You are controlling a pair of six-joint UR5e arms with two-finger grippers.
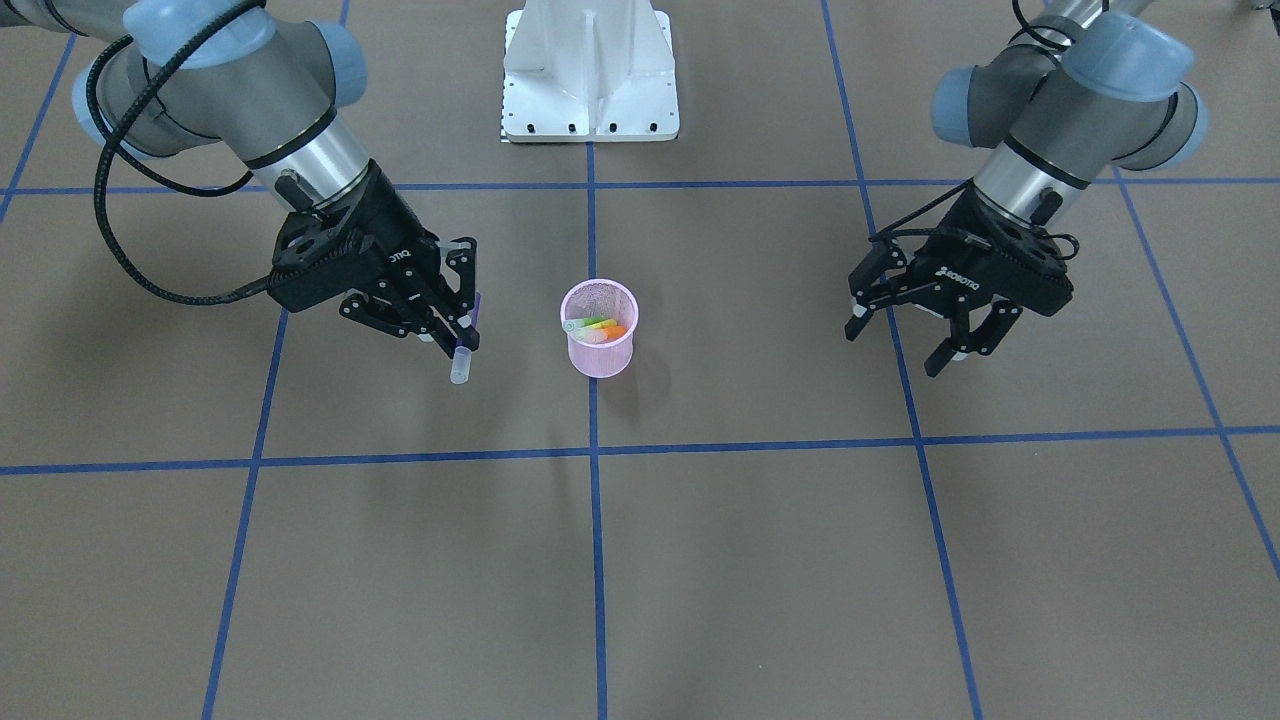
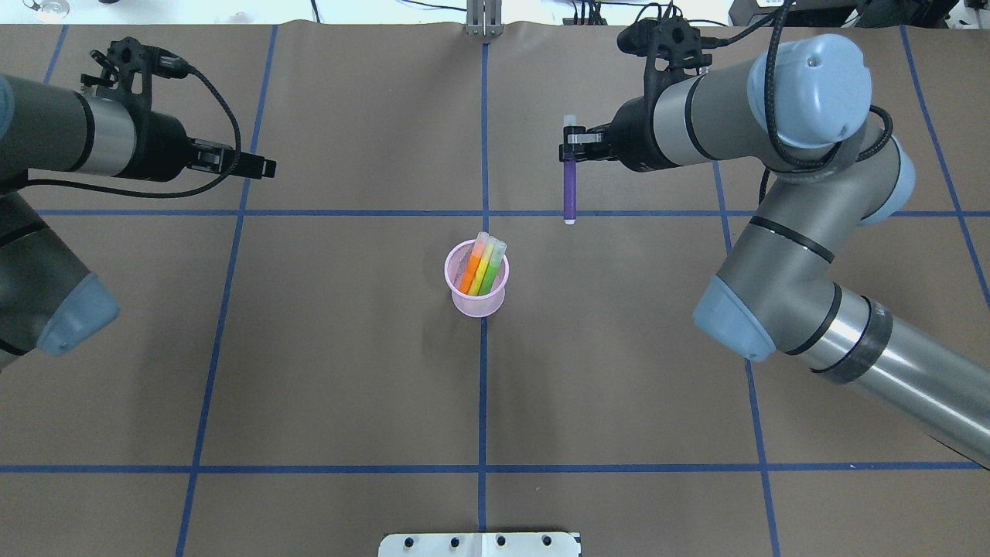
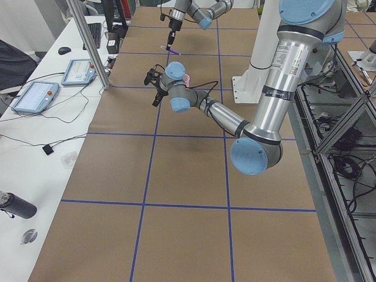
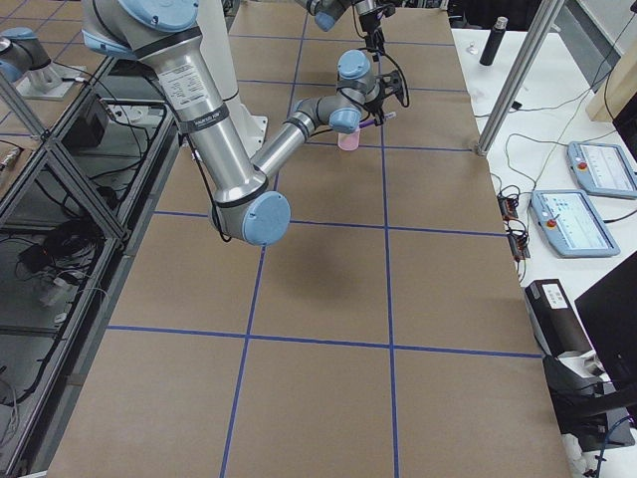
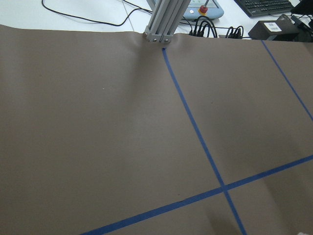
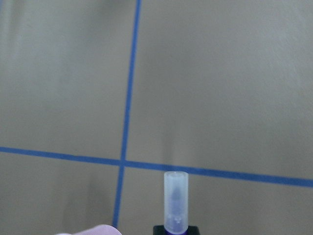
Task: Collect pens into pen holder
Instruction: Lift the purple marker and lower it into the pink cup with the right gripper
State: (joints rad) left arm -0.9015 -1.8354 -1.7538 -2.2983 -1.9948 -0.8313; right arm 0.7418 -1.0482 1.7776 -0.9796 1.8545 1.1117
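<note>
Brown paper surface point(image 2: 348, 371), wide and flat, divided into large squares by blue tape lines point(image 2: 482, 402). White robot base point(image 1: 590, 70) on the centre line at the robot's edge, and a short aluminium post point(image 2: 483, 19) on the same line at the far edge.

Grey-and-silver right arm with pale blue joint caps point(image 2: 727, 116), the biggest shape in the overhead view, coming in from that view's right and folded back toward the middle. Matching grey-and-silver left arm point(image 2: 46, 128), entering from the left and held well apart from everything at the centre.

Black two-finger right claw point(image 1: 462, 325), clenched on the slim purple pen point(image 2: 570, 186) close to its pale translucent cap point(image 6: 175, 200). Cap sticking out past the fingers in the front-facing view, purple barrel running back toward the robot. Pen off to the robot's right of the cup and a little farther out from the base, not touching it.

Black two-finger left claw point(image 1: 897, 345), released, fingers spread wide, tilted down and inward over bare paper.

Small round pink wire-mesh pen holder point(image 2: 477, 303), upright on the centre tape line, near a crossing of lines and on the robot's side of it.

Inside it, three slim pens side by side, leaning on the far rim: orange pen point(image 2: 469, 275), yellow pen point(image 2: 481, 271), green pen point(image 2: 491, 275), pale cap ends up and just above the rim.
</note>
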